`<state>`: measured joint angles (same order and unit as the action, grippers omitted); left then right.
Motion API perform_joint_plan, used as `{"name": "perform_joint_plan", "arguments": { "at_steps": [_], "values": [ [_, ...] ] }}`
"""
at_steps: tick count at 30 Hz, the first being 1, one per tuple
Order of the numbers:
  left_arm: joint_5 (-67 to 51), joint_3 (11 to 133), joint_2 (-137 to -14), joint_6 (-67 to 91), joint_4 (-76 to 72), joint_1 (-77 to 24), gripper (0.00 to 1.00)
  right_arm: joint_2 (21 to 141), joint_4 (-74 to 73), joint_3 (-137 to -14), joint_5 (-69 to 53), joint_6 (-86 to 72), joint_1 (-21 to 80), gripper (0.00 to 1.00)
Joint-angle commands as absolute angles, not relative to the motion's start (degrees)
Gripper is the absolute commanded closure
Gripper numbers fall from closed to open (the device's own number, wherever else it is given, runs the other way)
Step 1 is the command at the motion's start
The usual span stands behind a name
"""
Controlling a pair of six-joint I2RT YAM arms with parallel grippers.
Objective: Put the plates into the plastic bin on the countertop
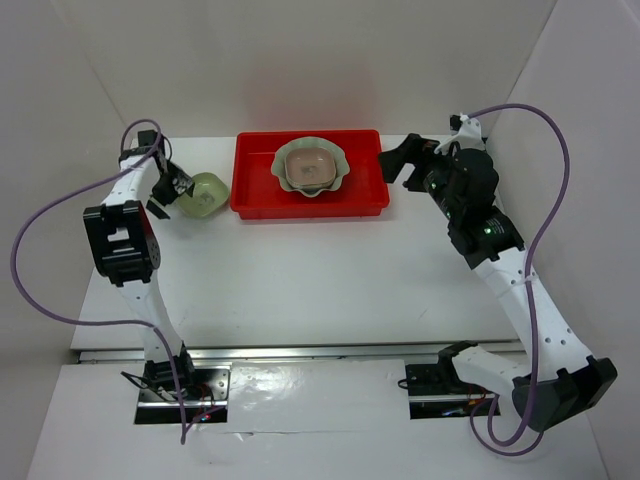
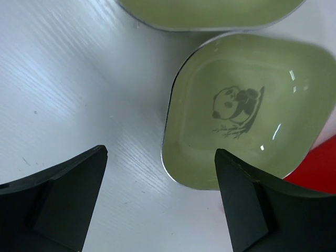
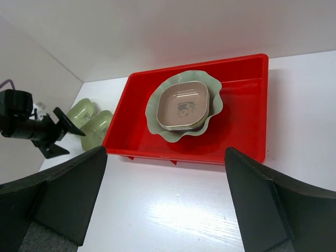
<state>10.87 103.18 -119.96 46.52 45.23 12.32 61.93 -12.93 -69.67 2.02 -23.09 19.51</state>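
The red plastic bin (image 1: 258, 192) stands at the back of the white countertop (image 1: 320, 270). In it lies the large pale-green scalloped plate (image 1: 342, 163) with a stack of small dishes on it, a pinkish-tan dish (image 1: 308, 168) on top. A small pale-green dish with a panda print (image 1: 206, 193) sits on the countertop left of the bin. My left gripper (image 1: 172, 193) is open just left of this dish; in the left wrist view the gripper (image 2: 160, 152) shows its right finger over the dish's (image 2: 241, 110) near rim. My right gripper (image 1: 402, 160) is open and empty at the bin's right end.
White walls close the back and both sides. The right wrist view shows the bin (image 3: 241, 121), the scalloped plate (image 3: 155, 119), the tan dish (image 3: 184, 105) and the green dish (image 3: 98, 129), with a second green dish beside it.
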Motion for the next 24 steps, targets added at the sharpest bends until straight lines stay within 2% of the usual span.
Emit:
{"name": "perform_joint_plan", "arguments": {
  "at_steps": [1, 15, 19, 21, 24],
  "values": [
    [6.9, 99.9, -118.2, 47.2, 40.1, 12.0, 0.04, 61.9, -9.4, -69.2, 1.1, -22.2, 19.8, 0.00],
    [13.1, 96.2, -123.8, 48.9, 41.1, 11.0, 0.06, 61.9, -9.4, -69.7, 0.6, -22.1, 19.2, 0.00],
    [15.6, 96.2, -124.4, 49.6, 41.9, 10.5, 0.12, 61.3, -9.4, -69.7, 1.1, -22.1, 19.2, 0.00],
    [15.6, 95.6, -124.9, 49.6, 41.9, 9.9, 0.22, 61.3, -9.4, -69.7, 1.1, -22.1, 19.2, 0.00],
    [17.6, 95.0, -124.9, 50.1, 41.9, 9.4, 0.53, 60.8, -9.4, -69.7, 1.1, -22.1, 18.7, 0.00]
  ]
}}
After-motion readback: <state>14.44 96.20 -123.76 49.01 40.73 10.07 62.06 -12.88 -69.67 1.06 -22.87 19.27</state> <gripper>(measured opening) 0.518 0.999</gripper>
